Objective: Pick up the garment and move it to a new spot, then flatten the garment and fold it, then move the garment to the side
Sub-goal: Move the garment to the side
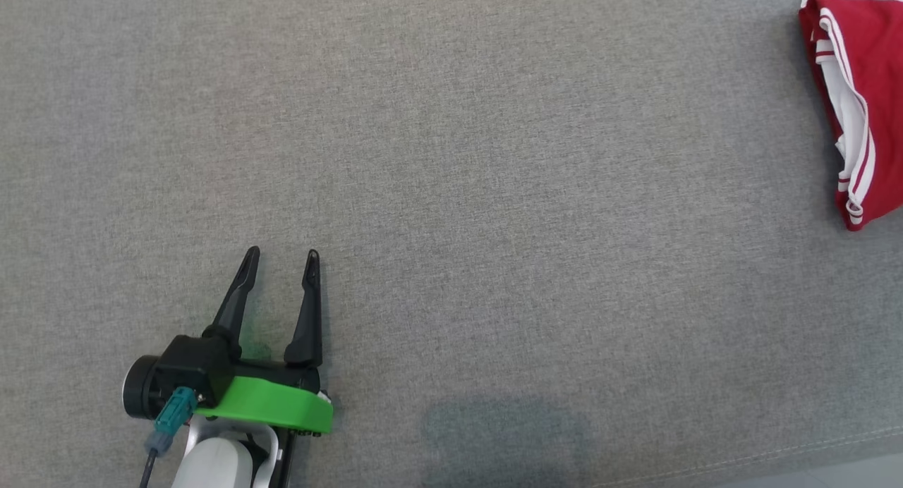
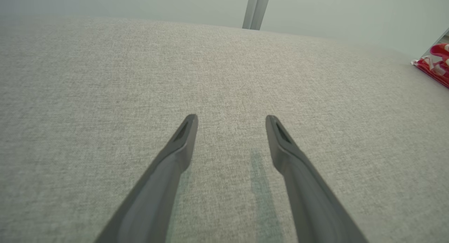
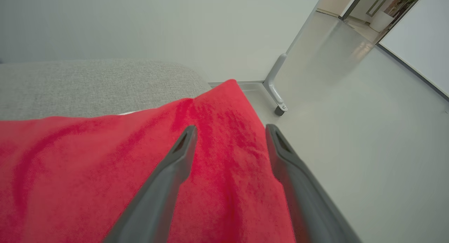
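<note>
Head view, looking down on a wide grey fabric surface (image 1: 494, 192). The left gripper (image 1: 282, 252) sits at the lower left, its two dark fingers spread apart and holding nothing, with bare grey cloth all around it. The left wrist view shows the same open pair (image 2: 231, 118) low above the surface.

The garment (image 1: 882, 65), red with white stripes (it looks folded into a compact bundle), lies at the far upper right, cut off by the frame's edge and well apart from the left gripper. A broad stretch of fabric lies between them. A stitched seam (image 1: 776, 449) runs along the lower right, near the surface's front edge.

In the right wrist view, the right gripper (image 3: 230, 127) is over the garment (image 3: 105, 165), fingers parted and gripping nothing; whether they touch the cloth is unclear. The red cloth reaches the surface's rounded corner, with pale floor (image 3: 350, 148) just beyond and a metal post (image 3: 277, 85) against the wall.
</note>
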Controlling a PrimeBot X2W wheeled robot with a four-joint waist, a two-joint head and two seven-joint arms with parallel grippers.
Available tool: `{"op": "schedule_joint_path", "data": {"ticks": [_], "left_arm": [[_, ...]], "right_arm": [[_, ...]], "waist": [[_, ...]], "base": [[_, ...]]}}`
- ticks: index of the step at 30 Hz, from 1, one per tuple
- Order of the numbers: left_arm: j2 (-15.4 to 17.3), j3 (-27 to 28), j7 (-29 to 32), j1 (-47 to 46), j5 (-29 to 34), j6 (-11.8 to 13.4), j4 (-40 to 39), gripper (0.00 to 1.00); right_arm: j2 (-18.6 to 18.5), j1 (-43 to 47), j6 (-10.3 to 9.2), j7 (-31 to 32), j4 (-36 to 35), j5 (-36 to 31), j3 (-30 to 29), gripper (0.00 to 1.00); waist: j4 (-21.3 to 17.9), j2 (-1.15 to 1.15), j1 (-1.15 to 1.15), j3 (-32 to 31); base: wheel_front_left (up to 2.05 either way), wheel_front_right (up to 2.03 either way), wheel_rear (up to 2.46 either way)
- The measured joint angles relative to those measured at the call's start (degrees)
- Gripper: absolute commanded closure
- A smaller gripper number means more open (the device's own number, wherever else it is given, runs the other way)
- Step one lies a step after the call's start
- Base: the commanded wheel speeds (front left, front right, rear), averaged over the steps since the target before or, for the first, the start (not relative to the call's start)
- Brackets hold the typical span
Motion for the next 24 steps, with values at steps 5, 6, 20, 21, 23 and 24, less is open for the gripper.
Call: {"op": "schedule_joint_path", "data": {"ticks": [5, 6, 20, 21, 23, 24], "left_arm": [[0.2, -0.1, 0.4, 0.6, -0.2, 0.1, -0.3, 0.0], [0.3, -0.1, 0.4, 0.8, -0.2, 0.3, -0.3, 0.0], [0.6, 2.1, 0.2, 1.9, -2.1, 1.5, 0.4, 0.0], [0.5, 2.4, 0.2, 2.0, -2.3, 1.6, 0.5, 0.0], [0.4, 2.9, -0.2, 2.1, -2.8, 1.7, 0.9, 0.0], [0.3, 3.3, -0.2, 2.1, -2.9, 1.9, 0.9, 0.0]], "right_arm": [[0.4, -0.4, 0.0, -1.3, 0.3, -2.7, -2.6, 0.0], [0.7, -0.5, 0.0, -1.8, 0.5, -3.0, -2.7, 0.0], [7.7, -2.7, 0.0, -8.4, 1.2, 7.1, 11.7, 0.0], [8.4, -2.1, 0.0, -8.5, 0.2, 8.2, 13.6, 0.0], [10.1, -0.1, 0.0, -8.6, -1.9, 11.1, 16.8, 0.0], [10.9, 1.1, 0.0, -8.6, -3.3, 12.7, 18.3, 0.0]], "waist": [[-0.8, 0.0, 0.0, -1.7], [-1.0, 0.0, 0.0, -2.0], [-2.3, 0.0, 0.0, -9.2], [-2.3, 0.0, 0.0, -9.9], [-2.2, 0.0, 0.0, -11.4], [-2.1, 0.0, 0.0, -12.1]], "base": [[0.0, 0.0, 0.0], [0.0, 0.0, 0.0], [0.0, 0.0, 0.0], [0.0, 0.0, 0.0], [0.0, 0.0, 0.0], [0.0, 0.0, 0.0]]}}
